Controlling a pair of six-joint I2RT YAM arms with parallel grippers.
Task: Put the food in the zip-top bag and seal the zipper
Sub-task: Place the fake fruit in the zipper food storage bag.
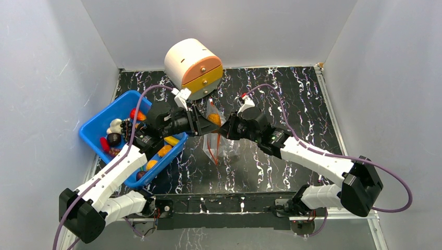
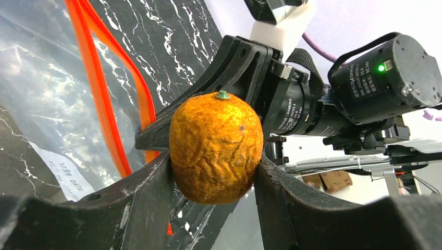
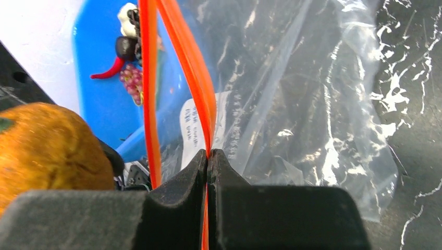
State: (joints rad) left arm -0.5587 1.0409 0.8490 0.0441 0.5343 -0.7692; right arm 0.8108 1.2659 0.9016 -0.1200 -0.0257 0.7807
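The top view is bright and evenly lit. A soft shadow lies on the glossy table (image 1: 260, 172) at the near side of the blue bin (image 1: 112, 112). In the left wrist view the orange fruit (image 2: 216, 148) is sharp, the left hand (image 2: 213, 174) is dark and soft-edged, and the background at right is washed out white. In the right wrist view white glare streaks the zip-top bag (image 3: 312, 104). The right hand (image 3: 208, 156) is dark, the orange fruit is blurred, and the top left corner is blown out.
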